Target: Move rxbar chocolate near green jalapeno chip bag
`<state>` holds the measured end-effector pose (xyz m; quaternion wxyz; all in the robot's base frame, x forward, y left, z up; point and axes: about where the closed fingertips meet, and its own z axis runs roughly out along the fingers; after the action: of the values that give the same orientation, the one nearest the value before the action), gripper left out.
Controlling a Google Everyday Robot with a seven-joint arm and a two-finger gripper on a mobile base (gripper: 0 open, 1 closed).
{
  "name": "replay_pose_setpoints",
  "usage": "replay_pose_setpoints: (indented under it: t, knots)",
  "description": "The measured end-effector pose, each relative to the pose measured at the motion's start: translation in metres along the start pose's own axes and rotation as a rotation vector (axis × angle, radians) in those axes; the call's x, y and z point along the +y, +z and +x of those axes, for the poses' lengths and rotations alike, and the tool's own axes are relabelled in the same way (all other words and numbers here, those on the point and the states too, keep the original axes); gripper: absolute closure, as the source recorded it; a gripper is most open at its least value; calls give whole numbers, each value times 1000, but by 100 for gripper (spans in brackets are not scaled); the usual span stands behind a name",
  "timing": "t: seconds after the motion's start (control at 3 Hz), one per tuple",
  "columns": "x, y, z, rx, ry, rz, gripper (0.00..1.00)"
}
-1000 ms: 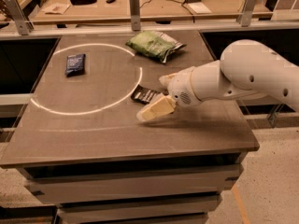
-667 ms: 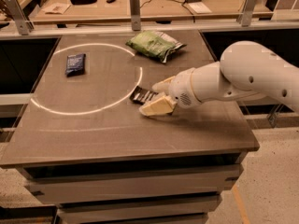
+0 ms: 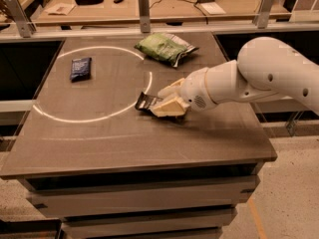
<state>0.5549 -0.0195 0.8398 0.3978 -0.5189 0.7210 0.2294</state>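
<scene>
The rxbar chocolate (image 3: 144, 102), a flat black bar, lies on the table on the right side of the white circle line. Only its left end shows. My gripper (image 3: 168, 99) is down on the bar's right part, its cream fingers (image 3: 170, 107) closed on it from both sides. The green jalapeno chip bag (image 3: 164, 48), puffy light green with silvery ends, lies at the back of the table, a short way beyond the gripper and apart from the bar.
A smaller dark blue packet (image 3: 80, 68) lies at the left inside the white circle (image 3: 84, 119) marked on the grey table (image 3: 149, 143). A rail with metal posts (image 3: 144, 4) runs along the far edge. My white arm (image 3: 269, 73) reaches in from the right.
The gripper has moved a little away from the front edge. Its fingers have drawn closer together around the bar. The bar has barely moved.
</scene>
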Motion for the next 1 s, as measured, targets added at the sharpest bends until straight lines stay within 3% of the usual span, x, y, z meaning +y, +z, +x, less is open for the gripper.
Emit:
replay_pose_setpoints:
  t: [0.33,0.67,1.0]
  knots:
    - [-8,5,-16,-18,-53,-15,100]
    - [-27,18,-27,-23,-90,-13,100]
    - [-57,29,-33,-20,-72,50,100]
